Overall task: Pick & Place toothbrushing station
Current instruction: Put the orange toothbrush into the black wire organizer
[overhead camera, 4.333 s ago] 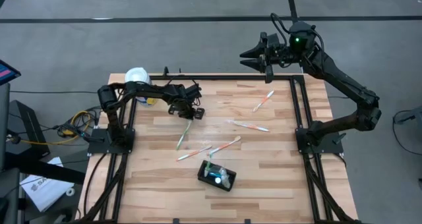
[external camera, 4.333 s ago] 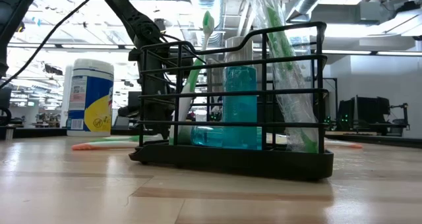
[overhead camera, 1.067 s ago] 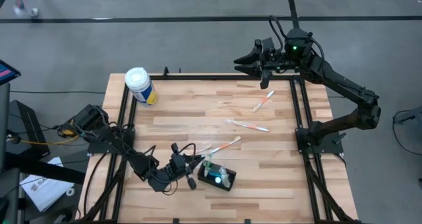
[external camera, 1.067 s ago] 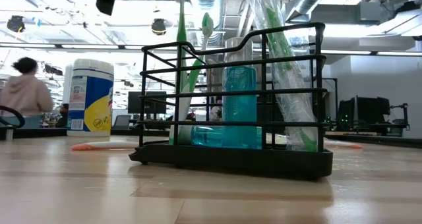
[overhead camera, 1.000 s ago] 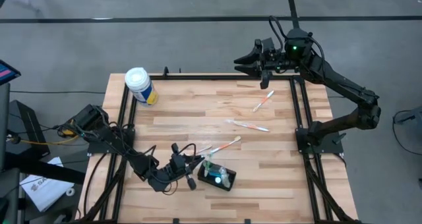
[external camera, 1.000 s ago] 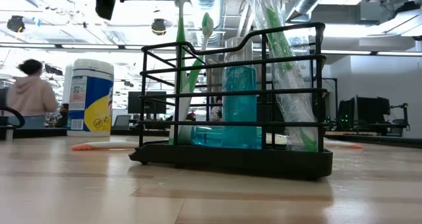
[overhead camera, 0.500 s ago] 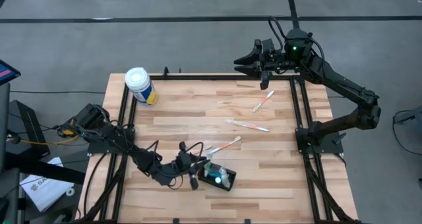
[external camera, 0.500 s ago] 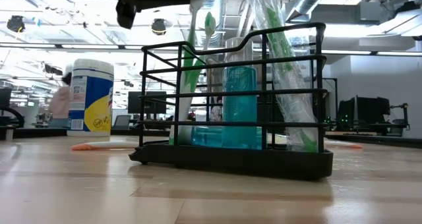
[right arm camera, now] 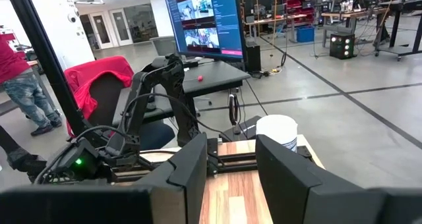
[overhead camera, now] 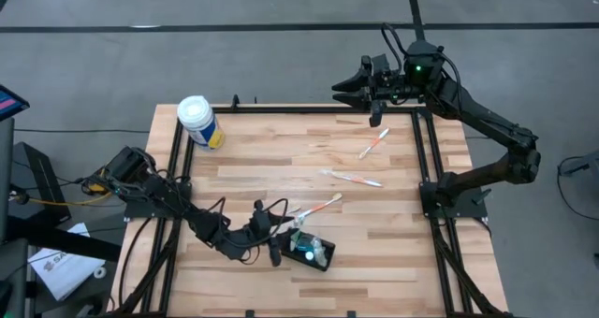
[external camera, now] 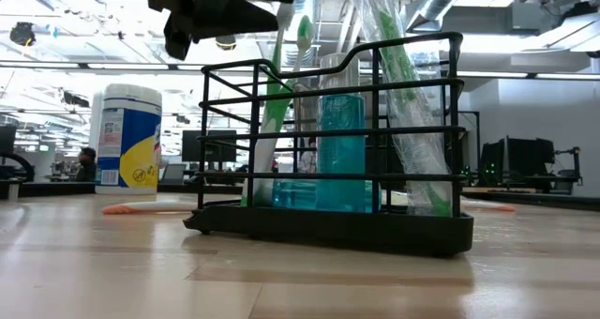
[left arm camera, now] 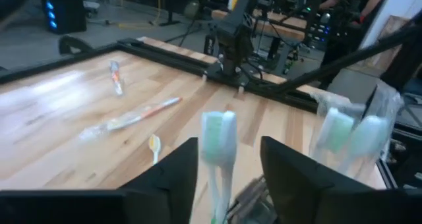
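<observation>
The toothbrushing station (overhead camera: 309,253) is a black wire rack (external camera: 330,227) near the table's front middle. It holds a blue bottle (external camera: 341,150) and wrapped brushes (left arm camera: 349,128). A green-and-white toothbrush (left arm camera: 217,130) stands in its left end, leaning on the wires. My left gripper (overhead camera: 278,240) hangs open and level at the rack's left side. Its fingers stand on either side of that brush's head (external camera: 302,30). My right gripper (overhead camera: 350,82) is open and holds nothing, high above the table's far right corner.
Loose toothbrushes lie on the wood at mid-table (overhead camera: 321,206), right of centre (overhead camera: 354,178) and toward the far right (overhead camera: 374,142). A white-lidded canister (overhead camera: 199,122) stands at the far left corner. The table's front left is bare wood.
My left gripper has risen and moved well toward the table's front, closer to the rack, and turned a lot. Its fingers have opened and let go of the green toothbrush. The brush lay flat on the table; it now leans in the rack's left end.
</observation>
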Robot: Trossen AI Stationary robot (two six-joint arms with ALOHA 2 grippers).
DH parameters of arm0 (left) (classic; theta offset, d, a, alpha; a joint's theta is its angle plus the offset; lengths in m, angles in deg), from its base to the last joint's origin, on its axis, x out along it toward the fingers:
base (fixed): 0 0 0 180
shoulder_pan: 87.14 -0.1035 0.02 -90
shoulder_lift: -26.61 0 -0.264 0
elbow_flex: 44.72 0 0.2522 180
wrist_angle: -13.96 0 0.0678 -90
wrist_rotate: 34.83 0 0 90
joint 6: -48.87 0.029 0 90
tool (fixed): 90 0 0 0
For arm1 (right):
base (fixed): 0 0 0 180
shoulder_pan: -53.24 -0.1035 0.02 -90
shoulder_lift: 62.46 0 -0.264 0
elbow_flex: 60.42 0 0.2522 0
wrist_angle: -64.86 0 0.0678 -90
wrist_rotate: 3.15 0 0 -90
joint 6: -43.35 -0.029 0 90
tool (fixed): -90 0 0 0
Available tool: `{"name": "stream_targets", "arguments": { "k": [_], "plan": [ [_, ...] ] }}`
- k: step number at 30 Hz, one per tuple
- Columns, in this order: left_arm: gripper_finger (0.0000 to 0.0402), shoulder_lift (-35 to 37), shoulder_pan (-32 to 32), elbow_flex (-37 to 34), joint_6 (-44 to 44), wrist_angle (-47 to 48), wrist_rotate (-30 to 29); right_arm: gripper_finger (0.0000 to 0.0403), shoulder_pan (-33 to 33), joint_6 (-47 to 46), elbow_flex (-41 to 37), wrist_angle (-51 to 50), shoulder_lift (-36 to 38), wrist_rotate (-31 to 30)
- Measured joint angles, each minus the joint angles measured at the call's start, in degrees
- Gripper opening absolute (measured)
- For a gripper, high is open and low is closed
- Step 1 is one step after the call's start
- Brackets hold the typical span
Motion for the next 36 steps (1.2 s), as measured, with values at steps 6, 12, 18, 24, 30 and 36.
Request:
{"name": "stream_targets", "arguments": {
  "k": [6,12,18,24,30,36],
  "plan": [
    [0.0205,2.1,-2.0,0.0,2.9,-0.1,-1.1,0.0122,0.0,0.0,0.0,0.0,0.0,0.0],
    [0.0226,6.7,-5.6,-0.1,7.6,0.0,-1.1,0.0122,0.0,0.0,0.0,0.0,0.0,0.2],
    [0.0216,16.8,-13.2,0.4,12.3,0.0,5.9,0.0122,0.0,1.1,0.0,0.0,0.0,0.5],
    [0.0189,25.8,-27.2,6.4,8.7,18.0,25.6,0.0122,0.4,2.6,0.0,1.9,0.0,0.4],
    [0.0168,26.3,-42.3,11.3,0.9,32.1,42.6,0.0122,1.1,9.8,0.0,1.5,0.0,-1.9],
    [0.0159,25.3,-51.6,11.3,-3.2,31.4,48.7,0.0122,2.1,16.3,0.0,2.5,0.0,-12.2]
  ]
}}
